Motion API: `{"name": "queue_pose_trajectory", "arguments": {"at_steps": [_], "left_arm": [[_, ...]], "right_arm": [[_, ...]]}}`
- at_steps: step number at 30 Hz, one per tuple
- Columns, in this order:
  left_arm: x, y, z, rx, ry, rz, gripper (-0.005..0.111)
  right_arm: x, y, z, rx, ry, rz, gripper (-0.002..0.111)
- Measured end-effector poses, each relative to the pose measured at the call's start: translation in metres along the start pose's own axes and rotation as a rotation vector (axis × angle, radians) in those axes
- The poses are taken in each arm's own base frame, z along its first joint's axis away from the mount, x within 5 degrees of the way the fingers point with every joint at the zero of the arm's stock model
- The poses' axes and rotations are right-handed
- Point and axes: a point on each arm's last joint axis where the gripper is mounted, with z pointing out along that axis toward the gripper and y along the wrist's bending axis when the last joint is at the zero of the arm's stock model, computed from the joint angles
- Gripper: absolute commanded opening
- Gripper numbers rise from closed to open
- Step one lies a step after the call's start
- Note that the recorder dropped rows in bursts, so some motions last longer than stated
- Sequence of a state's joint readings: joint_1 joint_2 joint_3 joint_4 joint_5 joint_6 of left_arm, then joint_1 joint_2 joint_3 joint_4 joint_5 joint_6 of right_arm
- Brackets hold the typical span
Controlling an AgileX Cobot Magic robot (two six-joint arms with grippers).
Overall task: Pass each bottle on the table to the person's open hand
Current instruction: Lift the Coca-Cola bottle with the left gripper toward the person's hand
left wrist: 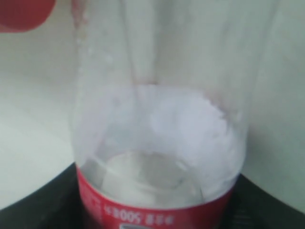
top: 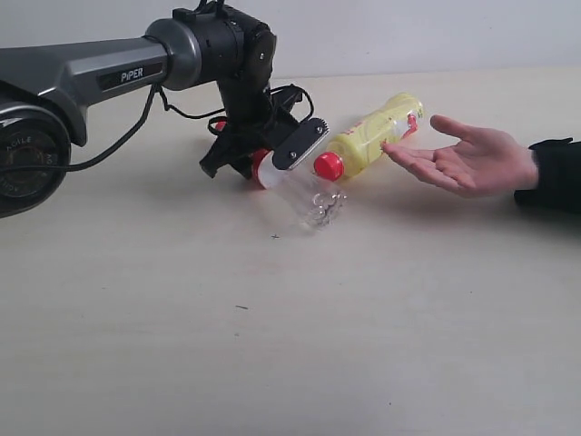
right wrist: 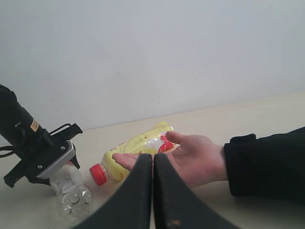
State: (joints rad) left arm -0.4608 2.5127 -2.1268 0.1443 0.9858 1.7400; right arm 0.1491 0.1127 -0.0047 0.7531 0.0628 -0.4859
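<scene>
My left gripper (top: 283, 156) is shut on the clear bottle with the red label (top: 309, 195), gripping it near its red-labelled upper part. The bottle slants with its base low over the table (top: 272, 345). In the left wrist view the clear bottle (left wrist: 157, 119) fills the frame between the black fingers (left wrist: 38, 202). The yellow bottle with the red cap (top: 372, 136) lies on its side just beyond, its far end by the fingertips of the person's open hand (top: 472, 159), which is palm up. My right gripper (right wrist: 153, 160) is shut and empty, short of the hand (right wrist: 195, 160). The other two bottles are out of view.
The left arm's grey link (top: 91, 73) and a cable (top: 136, 127) reach in from the left edge. The person's black sleeve (top: 554, 173) lies at the right edge. A pale wall (right wrist: 152, 57) stands behind the table.
</scene>
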Motion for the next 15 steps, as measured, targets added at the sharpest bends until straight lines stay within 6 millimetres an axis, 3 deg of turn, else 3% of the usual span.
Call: {"name": "queue_pose_trajectory", "arguments": {"at_steps": [7,15], "left_arm": [[0.003,-0.006,-0.015,0.078,0.009,-0.003,0.0],[0.01,-0.004,-0.078,0.066,0.023,-0.129,0.0]], "right_arm": [[0.0,0.0,0.0,0.0,0.0,0.0,0.001],[0.0,0.0,0.0,0.0,0.0,0.0,0.001]]}}
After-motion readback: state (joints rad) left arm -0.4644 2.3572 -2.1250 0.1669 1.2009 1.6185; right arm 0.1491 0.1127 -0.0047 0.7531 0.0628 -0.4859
